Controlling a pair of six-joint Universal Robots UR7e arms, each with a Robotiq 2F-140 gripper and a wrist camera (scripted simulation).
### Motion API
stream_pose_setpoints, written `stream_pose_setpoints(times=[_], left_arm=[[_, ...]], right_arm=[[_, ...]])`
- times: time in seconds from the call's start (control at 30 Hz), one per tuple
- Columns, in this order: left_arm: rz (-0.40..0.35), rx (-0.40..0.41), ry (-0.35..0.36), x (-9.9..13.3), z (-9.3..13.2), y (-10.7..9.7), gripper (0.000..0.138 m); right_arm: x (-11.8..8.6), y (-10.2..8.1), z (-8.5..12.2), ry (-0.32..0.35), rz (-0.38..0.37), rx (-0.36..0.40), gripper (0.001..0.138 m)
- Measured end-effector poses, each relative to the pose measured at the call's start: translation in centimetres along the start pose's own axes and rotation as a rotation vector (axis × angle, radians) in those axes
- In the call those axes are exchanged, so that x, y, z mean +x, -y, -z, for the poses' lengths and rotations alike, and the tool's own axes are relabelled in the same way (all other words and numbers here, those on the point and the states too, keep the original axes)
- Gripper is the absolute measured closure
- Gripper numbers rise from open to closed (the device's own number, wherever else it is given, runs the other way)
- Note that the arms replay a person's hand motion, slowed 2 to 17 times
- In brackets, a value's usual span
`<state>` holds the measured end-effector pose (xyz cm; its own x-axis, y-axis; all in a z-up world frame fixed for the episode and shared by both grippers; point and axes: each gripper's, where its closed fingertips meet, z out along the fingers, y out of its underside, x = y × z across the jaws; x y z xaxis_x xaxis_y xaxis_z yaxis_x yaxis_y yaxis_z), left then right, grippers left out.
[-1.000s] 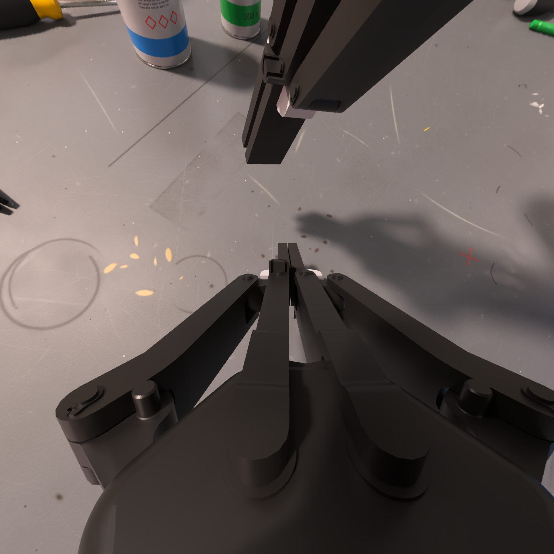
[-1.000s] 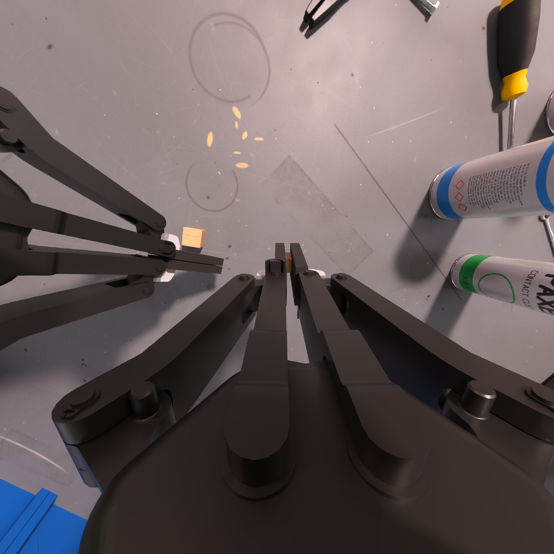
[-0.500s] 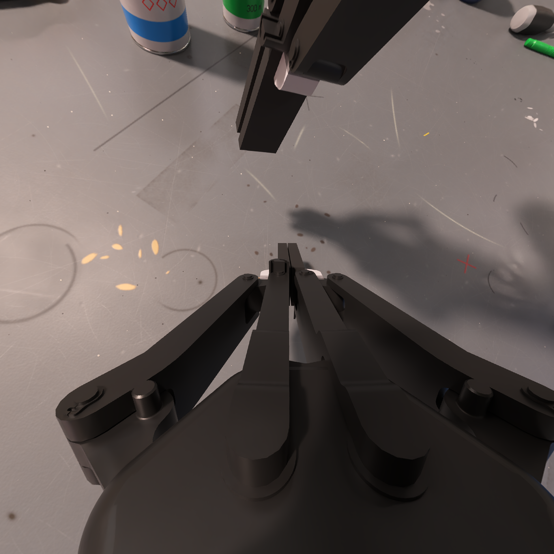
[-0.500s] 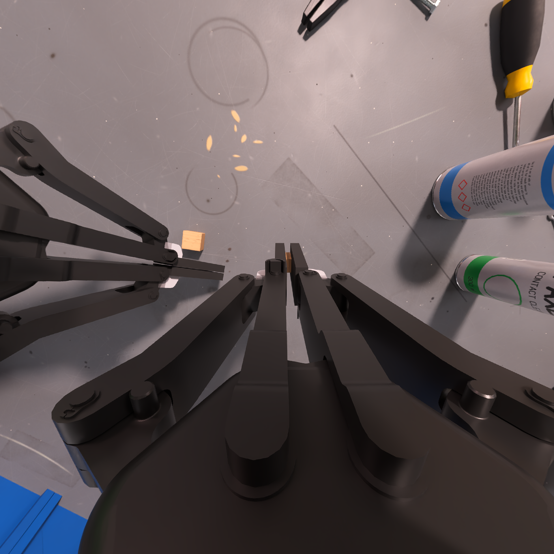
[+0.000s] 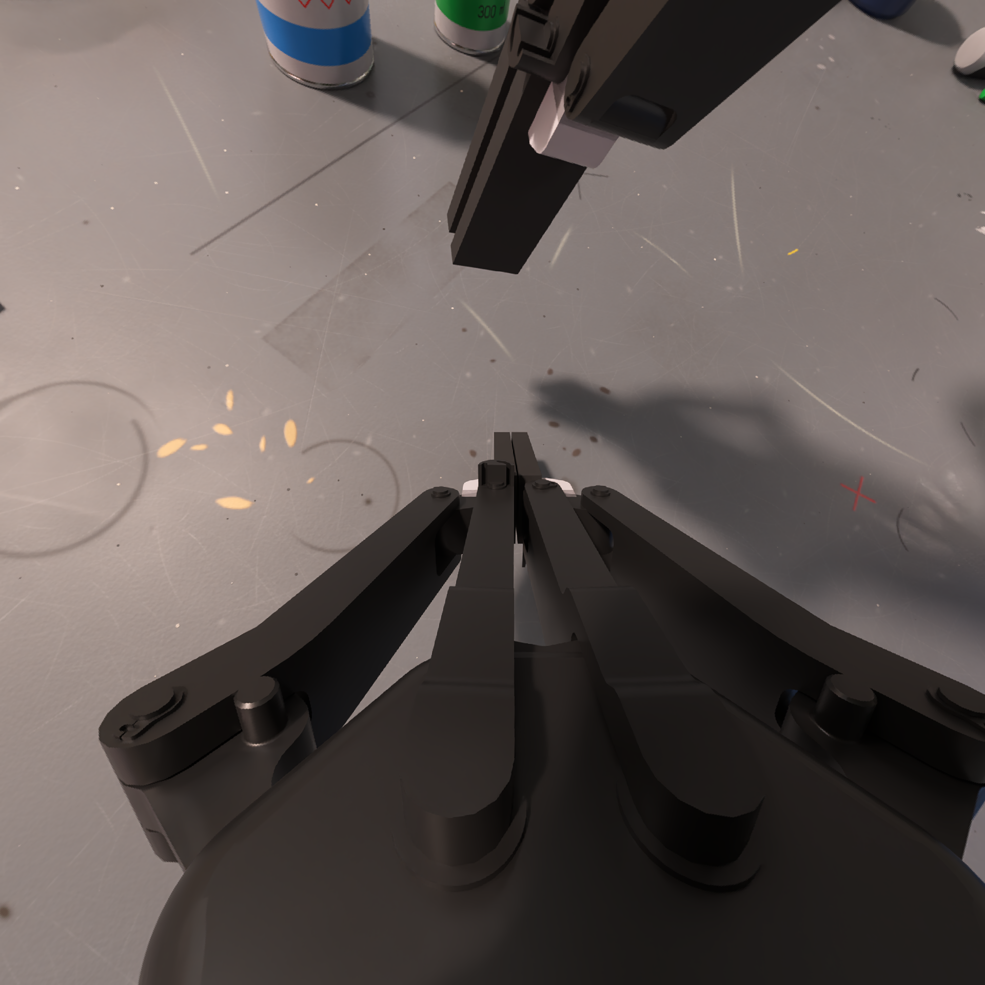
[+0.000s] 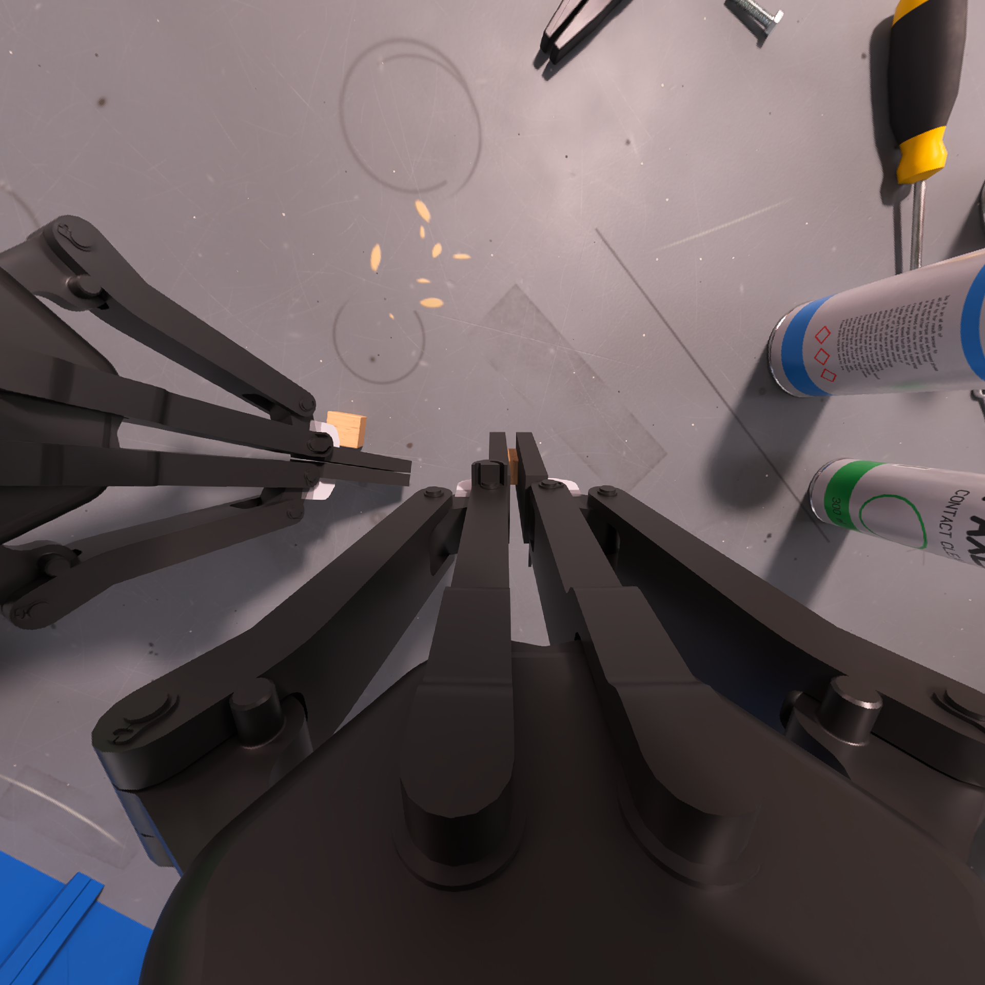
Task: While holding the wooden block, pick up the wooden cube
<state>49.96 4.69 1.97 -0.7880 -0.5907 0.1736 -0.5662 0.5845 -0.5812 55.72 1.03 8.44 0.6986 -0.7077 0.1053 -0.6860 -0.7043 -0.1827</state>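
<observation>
Cube: small, pale wood, square-edged, lying flat on the grey surface. In the right wrist view it sits just beside the left claw, on the far side of its finger, partly hidden behind the white knuckle. Cannot tell whether finger and cube touch, or how high the claw hangs over it. It does not show in the left wrist view, probably masked by the claw's own body.

Left claw: fingers pressed flat together, nothing between them.

Right claw: clenched on the block, of which only a thin orange sliver shows between the pads. It hangs clear of the surface and near the left claw.

Handling, by judgement:
- Cube looks light, rigid and dry. It should not crush or deform under a firm pinch.
- Flat parallel faces suit flat pads. Take it on two opposite side faces, centred, with the pads square to them.
- A corner or off-centre grip would likely twist it or squirt it out. It is small enough that a nudge from a closed finger would slide it over the scuffed surface.
- Left claw must spread first, then straddle the cube.
- Right claw should keep its pinch throughout.

Two cans and a screwdriver are well apart from the work.
</observation>
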Motion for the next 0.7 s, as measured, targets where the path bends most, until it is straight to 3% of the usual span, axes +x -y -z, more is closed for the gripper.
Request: stream_pose_setpoints(times=[0.7], left_arm=[[-0.019,0.018,0.077,-0.21,0.52,0.47,0.138]], right_arm=[[0.09,0.11,-0.04,0.005,0.005,0.005,0.134]])
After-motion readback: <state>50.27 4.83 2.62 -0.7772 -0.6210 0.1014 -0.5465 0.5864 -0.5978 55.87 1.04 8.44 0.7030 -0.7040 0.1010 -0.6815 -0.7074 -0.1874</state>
